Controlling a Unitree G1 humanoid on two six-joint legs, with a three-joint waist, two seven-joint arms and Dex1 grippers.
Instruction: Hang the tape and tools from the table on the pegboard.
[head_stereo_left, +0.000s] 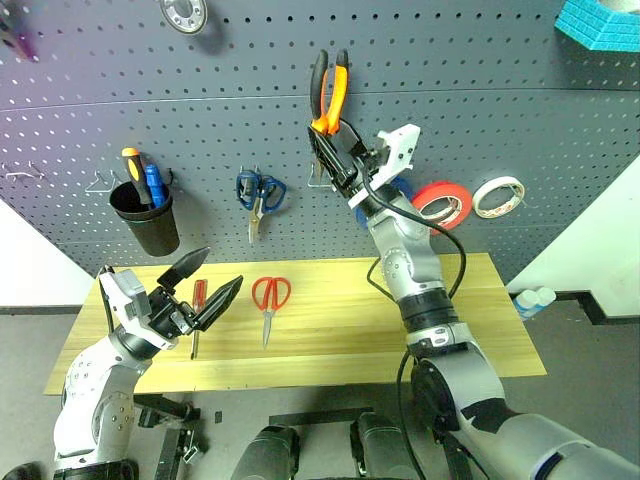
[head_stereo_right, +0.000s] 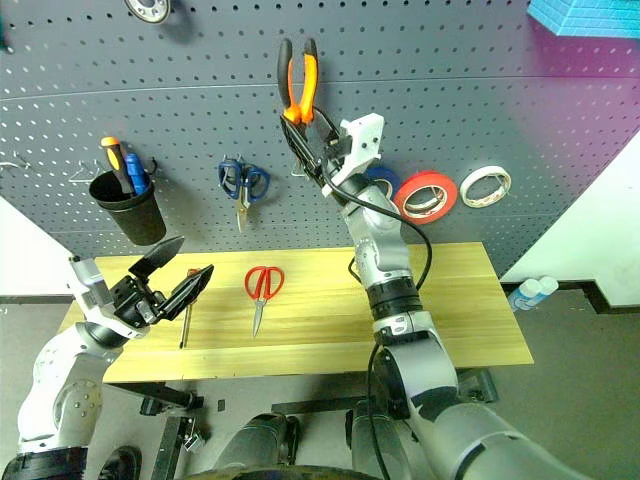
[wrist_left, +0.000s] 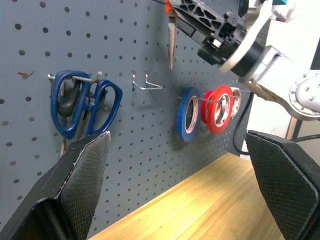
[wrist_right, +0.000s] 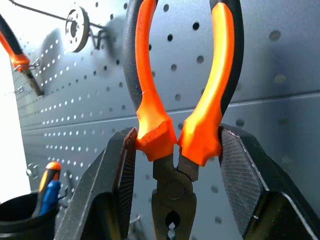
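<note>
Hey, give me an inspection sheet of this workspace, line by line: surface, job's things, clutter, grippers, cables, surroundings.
Surface: table of light wood planks, standing against the pegboard.
Job's things: pliers raised in front of the pegboard, handles up; red-handled scissors and red-handled screwdriver lying on the table; red tape hanging on the pegboard.
Clutter: black cup with two screwdrivers, blue-handled scissors, blue tape, pale tape roll, all on the pegboard.
Grippers: right gripper shut on the pliers near the pivot; left gripper open above the screwdriver, holding nothing.
Cables: black cable looping along the right arm.
Surroundings: empty wire hook on the pegboard.
</note>
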